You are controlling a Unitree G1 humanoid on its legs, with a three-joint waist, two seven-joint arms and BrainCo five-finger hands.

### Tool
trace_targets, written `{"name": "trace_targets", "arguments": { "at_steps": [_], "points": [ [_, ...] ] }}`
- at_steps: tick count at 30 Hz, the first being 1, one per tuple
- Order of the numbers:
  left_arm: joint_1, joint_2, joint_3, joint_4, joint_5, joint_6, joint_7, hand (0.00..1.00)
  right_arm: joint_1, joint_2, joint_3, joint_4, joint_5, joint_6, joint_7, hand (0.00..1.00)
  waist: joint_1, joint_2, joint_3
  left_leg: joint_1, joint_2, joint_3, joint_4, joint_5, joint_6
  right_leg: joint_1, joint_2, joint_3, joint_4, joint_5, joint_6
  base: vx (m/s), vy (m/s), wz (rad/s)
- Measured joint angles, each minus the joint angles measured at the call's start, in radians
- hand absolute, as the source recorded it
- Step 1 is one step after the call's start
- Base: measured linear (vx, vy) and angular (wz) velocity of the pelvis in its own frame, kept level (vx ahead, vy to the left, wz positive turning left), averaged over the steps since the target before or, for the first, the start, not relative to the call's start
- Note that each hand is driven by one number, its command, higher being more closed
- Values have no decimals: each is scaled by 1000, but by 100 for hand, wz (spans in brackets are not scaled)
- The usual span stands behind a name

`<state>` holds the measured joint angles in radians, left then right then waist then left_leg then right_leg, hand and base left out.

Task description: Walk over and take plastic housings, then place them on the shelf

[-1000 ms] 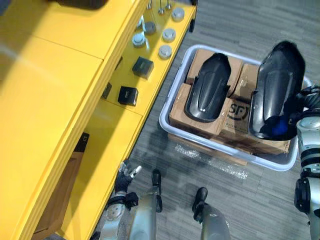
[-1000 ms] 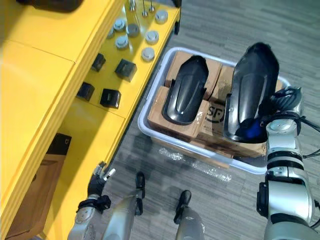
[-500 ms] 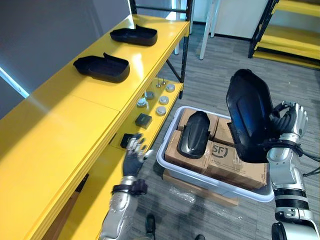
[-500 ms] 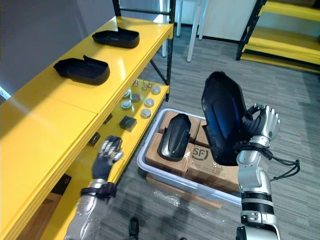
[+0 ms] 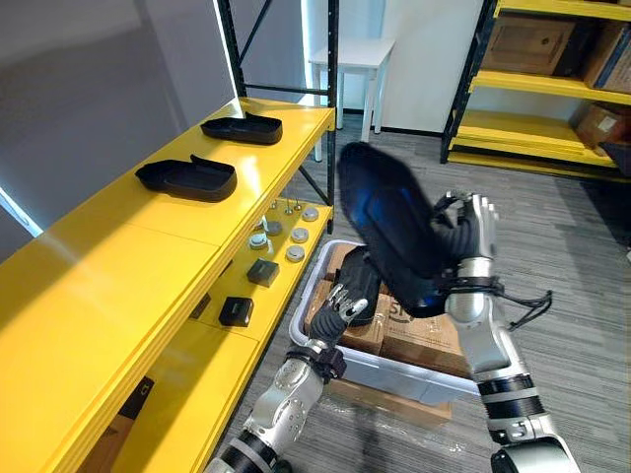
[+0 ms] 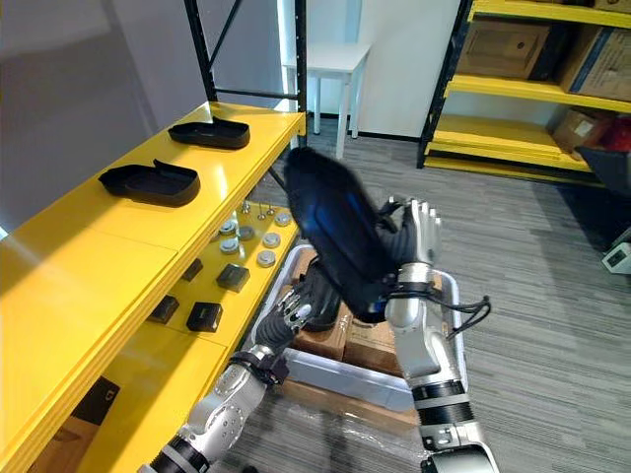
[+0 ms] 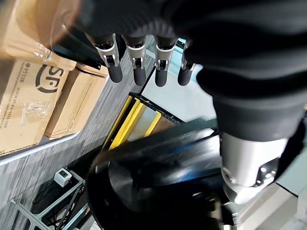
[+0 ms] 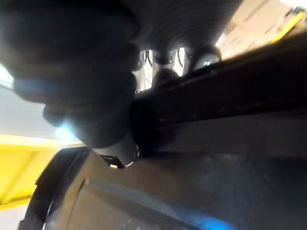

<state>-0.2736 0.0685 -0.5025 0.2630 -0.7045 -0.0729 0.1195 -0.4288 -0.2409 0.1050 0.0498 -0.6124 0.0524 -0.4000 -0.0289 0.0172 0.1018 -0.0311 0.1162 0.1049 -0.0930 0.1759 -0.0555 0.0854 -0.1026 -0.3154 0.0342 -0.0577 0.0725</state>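
Fingers [image 5: 480, 211] of the right hand [image 5: 470, 246] were curled over the edge of a black plastic housing [image 5: 389, 232], gripping it; the right wrist view showed its dark surface tight against the hand. This housing was up in the air, tilted, above the grey bin [image 5: 394, 371] that stood on the floor to the right of the yellow shelf [image 5: 118, 266]. The left hand [image 5: 345, 299] reached out below the held housing, its fingers [image 7: 137, 72] straight and holding nothing, just over the cardboard boxes [image 5: 419, 340] in the bin. A second housing [image 5: 369, 279] lay on those boxes, partly hidden behind the left hand. On the shelf's top board lay a nearer housing [image 5: 187, 177] and a farther housing [image 5: 243, 129], apart from each other. The lower board carried round metal discs [image 5: 296, 253] and small black blocks [image 5: 237, 311].
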Motion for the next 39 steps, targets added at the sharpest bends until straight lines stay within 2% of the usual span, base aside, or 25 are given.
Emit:
{"name": "trace_targets", "arguments": {
  "at_steps": [4,7,11,12,15,17,19,22,23,25,27,28,29,30,31,32,33,34,36,37,38,39],
  "points": [
    [-58,-13,-30,39,30,-2,46,0,12,46,61,-1,2,-10,2,100,12,-1,-19,-8,-1,-2,0,5,1,6,5,-2,-27,28,-4,2,1,1],
    [-76,-23,-30,71,44,-2,86,0,13,82,85,-2,5,-18,5,100,10,-1,-20,-8,-4,-16,0,9,-2,14,5,-11,-29,31,-4,19,-3,13],
    [-83,-30,-23,73,42,-5,160,0,31,94,114,-3,17,-33,-1,100,21,-8,-30,-8,-5,-29,1,12,-6,22,8,-23,-29,31,-5,26,-7,11],
    [-88,-30,-14,73,40,-9,173,100,34,100,130,-3,21,-34,-2,100,20,-8,-31,-8,-5,-29,1,12,-6,22,9,-23,-29,31,-5,0,0,0],
    [-89,-31,6,73,25,-36,210,100,35,114,149,-3,36,-37,-21,100,19,-9,-35,-8,-5,-30,1,13,-7,23,11,-23,-29,31,-5,0,0,0],
    [-89,-35,9,73,-38,-65,229,100,40,118,165,-2,63,-40,-37,100,19,-11,-40,-7,-4,-30,0,13,-7,24,11,-23,-29,31,-6,0,0,0],
    [-88,-42,32,73,-103,-106,252,100,46,118,196,2,99,-57,-58,100,19,-12,-40,-3,-3,-30,0,13,-7,28,11,-22,-30,31,-6,-37,4,-1],
    [-79,-64,105,59,-136,-160,288,100,70,120,232,0,151,-90,-97,100,25,-13,-41,-7,-3,-38,0,14,-10,28,17,-33,-32,32,-9,-41,-4,4],
    [-72,-70,120,49,-136,-164,295,100,79,123,240,-3,167,-103,-106,100,25,-13,-41,-11,-4,-46,1,16,-13,28,18,-41,-31,32,-9,-36,-19,30],
    [-34,-90,133,5,-126,-179,316,100,97,138,259,-9,207,-132,-130,100,28,-14,-43,-45,-9,-86,1,26,-19,25,20,-102,-27,30,-11,-34,-22,73],
    [-31,-107,145,1,-101,-181,330,100,110,137,259,-10,235,-149,-135,100,36,-19,-48,-86,-2,-45,3,15,-7,23,12,-171,-30,31,-11,-29,-5,96],
    [-30,-111,146,-6,-86,-181,335,100,112,135,257,-12,256,-153,-140,100,33,-24,-48,-113,9,32,17,0,12,26,4,-232,-33,32,-10,13,28,139],
    [-30,-119,158,-9,-61,-182,339,100,109,130,256,-11,272,-159,-140,100,31,-34,-42,-153,32,187,86,-32,56,37,-15,-296,-34,33,-6,53,82,192],
    [-28,-124,163,-9,-42,-183,353,100,103,131,256,7,295,-168,-140,100,39,-34,-41,-183,82,410,189,-81,133,50,-32,-357,-11,19,14,103,96,172],
    [-26,-124,163,-10,-35,-185,357,100,102,132,257,11,298,-171,-140,100,44,-34,-41,-179,114,509,234,-92,153,59,-39,-384,5,10,26,188,104,162],
    [-13,-122,166,-31,-12,-190,366,100,98,137,257,16,306,-181,-140,100,45,-35,-42,-165,165,691,314,-116,173,75,-63,-430,37,-13,52,240,126,123],
    [12,-120,192,-83,24,-191,379,100,74,146,267,28,311,-194,-137,0,59,-36,-41,-174,164,743,355,-155,197,69,-94,-444,68,-29,72,224,158,89],
    [26,-113,208,-110,39,-194,382,100,61,163,278,40,311,-199,-130,0,70,-38,-40,-179,159,747,370,-168,191,66,-106,-439,72,-35,78,166,181,36],
    [65,-105,261,-181,148,-196,399,100,45,215,291,45,333,-209,-111,0,76,-45,-40,-181,104,723,376,-208,162,82,-148,-448,80,-55,85,115,149,45],
    [81,-105,286,-216,219,-194,405,100,56,225,290,45,350,-231,-88,0,73,-52,-37,-163,57,708,358,-233,159,97,-199,-478,134,-80,80,131,153,70],
    [82,-105,293,-227,249,-193,406,100,63,227,290,45,367,-240,-75,0,70,-53,-36,-151,33,699,347,-240,158,102,-233,-494,185,-81,79,155,228,95],
    [80,-104,311,-243,299,-190,409,100,93,221,284,45,389,-246,-53,0,62,-54,-34,-120,-18,661,309,-240,159,89,-322,-492,372,-72,69,112,275,120]
  ]
}}
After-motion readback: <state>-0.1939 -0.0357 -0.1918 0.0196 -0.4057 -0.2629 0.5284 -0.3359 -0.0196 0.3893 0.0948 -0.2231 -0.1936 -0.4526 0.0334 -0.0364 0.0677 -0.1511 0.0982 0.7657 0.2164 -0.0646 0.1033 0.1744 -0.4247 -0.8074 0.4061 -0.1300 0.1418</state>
